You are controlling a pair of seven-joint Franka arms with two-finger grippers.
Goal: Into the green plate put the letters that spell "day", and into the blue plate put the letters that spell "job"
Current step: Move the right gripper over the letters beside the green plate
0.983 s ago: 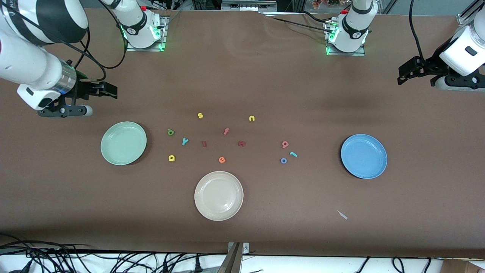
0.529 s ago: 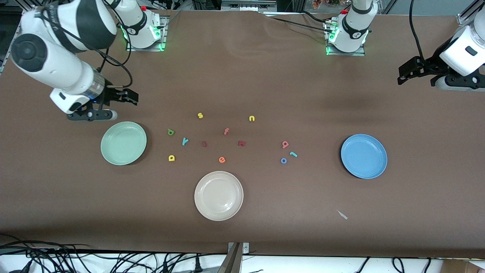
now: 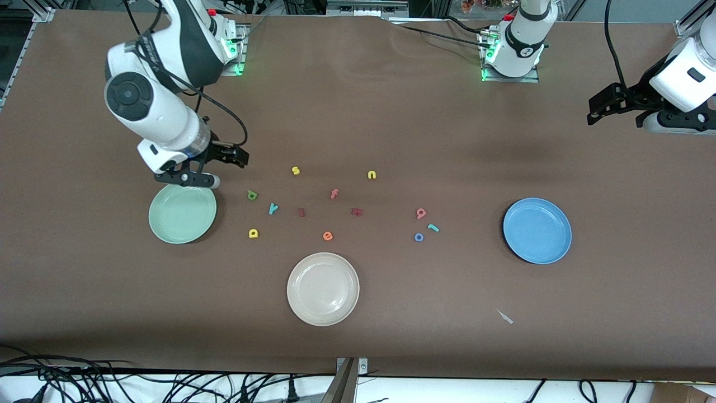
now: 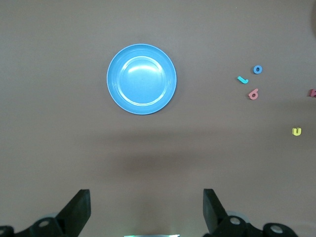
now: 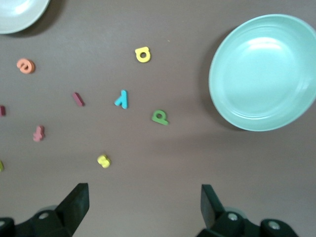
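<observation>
The green plate lies toward the right arm's end of the table. Beside it lie the dark green d, the teal y and the yellow a. My right gripper hangs open and empty over bare table near the plate and the d. The blue plate lies toward the left arm's end, with the red-pink b, teal j and blue o beside it. My left gripper waits open at that end.
A cream-white plate lies nearest the front camera. Spare letters sit mid-table: yellow s, yellow n, pink f, orange e and two dark red ones. A small pale scrap lies near the front edge.
My right arm has swung in from its end of the table toward the green plate and the letters. The left arm and all the letters have stayed put.
</observation>
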